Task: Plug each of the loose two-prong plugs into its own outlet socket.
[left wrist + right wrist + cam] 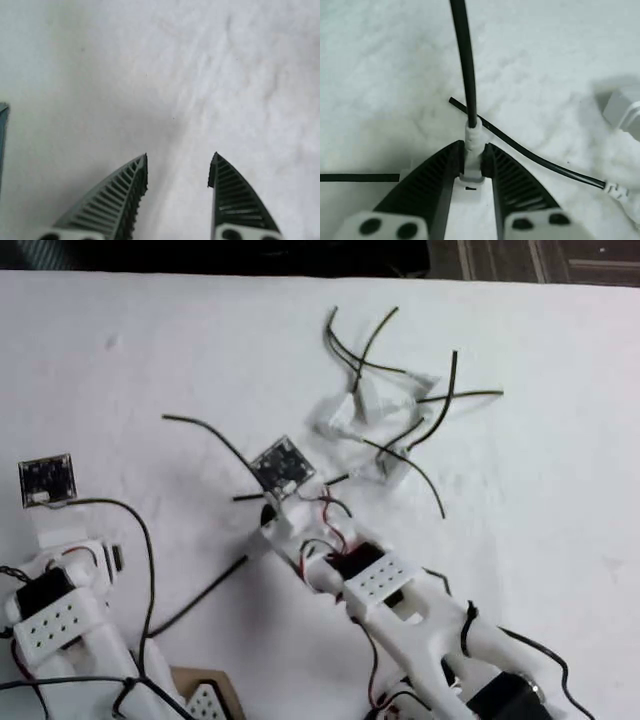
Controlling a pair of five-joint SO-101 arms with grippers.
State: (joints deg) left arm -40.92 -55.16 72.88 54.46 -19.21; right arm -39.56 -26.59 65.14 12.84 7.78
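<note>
Fingers of the left gripper [178, 160] stand apart with nothing between them, above bare counter [225, 75], at the 8 o'clock corner of the high view. The right gripper [472, 147], near centre, has its fingers clamped on a white two-prong plug [473, 134], whose black cord [464, 60] runs on past the fingertips. Farther out, toward 1 o'clock, a heap [375, 405] of white plug and socket pieces lies tangled with loose black cords.

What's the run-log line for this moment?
left gripper: open, over table | right gripper: shut on plug, black cord leading away | white corded parts: tangled heap beyond right gripper
</note>
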